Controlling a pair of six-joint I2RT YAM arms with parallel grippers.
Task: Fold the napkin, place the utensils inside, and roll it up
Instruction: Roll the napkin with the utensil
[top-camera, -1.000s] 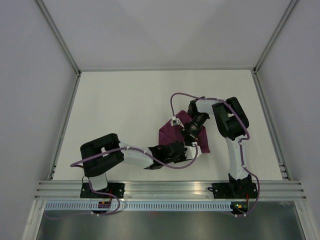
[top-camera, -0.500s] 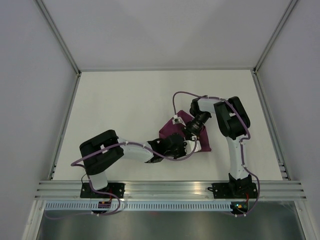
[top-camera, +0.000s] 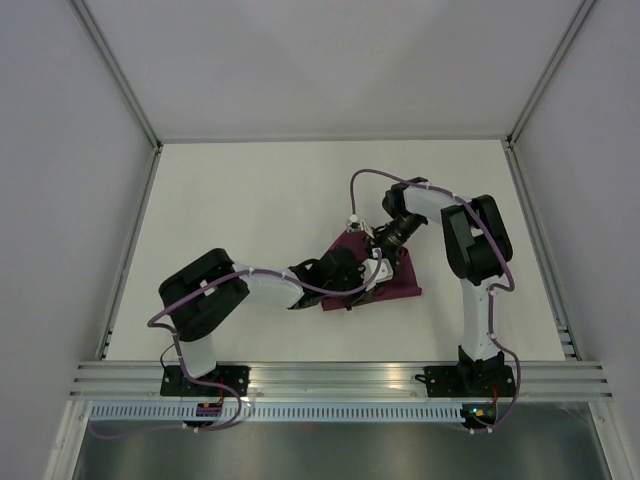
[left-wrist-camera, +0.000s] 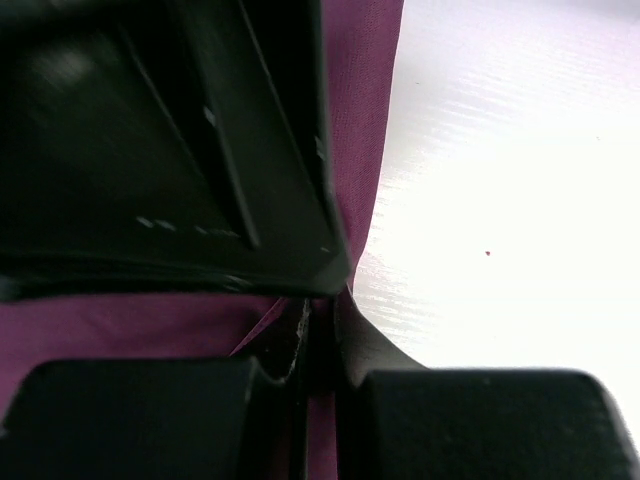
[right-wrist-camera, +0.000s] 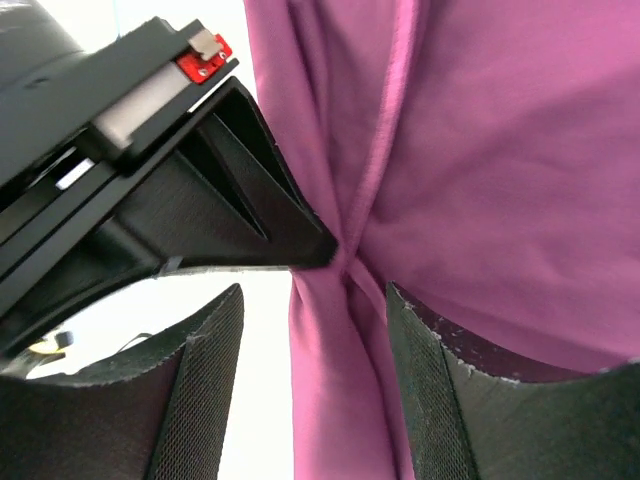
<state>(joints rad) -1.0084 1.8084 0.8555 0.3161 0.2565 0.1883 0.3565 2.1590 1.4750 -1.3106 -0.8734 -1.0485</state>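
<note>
The purple napkin (top-camera: 396, 282) lies bunched on the white table (top-camera: 240, 210), right of centre. My left gripper (top-camera: 367, 278) reaches in from the left and is shut on a fold of the napkin (left-wrist-camera: 355, 110), the cloth pinched between its fingertips (left-wrist-camera: 352, 335). My right gripper (top-camera: 373, 243) sits just behind it, open, its mesh-padded fingers (right-wrist-camera: 205, 390) standing either side of a twisted ridge of napkin (right-wrist-camera: 335, 400) without pressing it. The left gripper's black body (right-wrist-camera: 200, 200) fills the upper left of the right wrist view. The utensils are out of view.
Aluminium rails (top-camera: 340, 378) run along the near edge above both arm bases. Grey walls enclose the table on the left, back and right. A purple cable (top-camera: 362, 185) loops over the right arm.
My right gripper has opened, let go of the napkin and drawn back a little. My left gripper stayed about where it was and closed on the cloth's fold.
</note>
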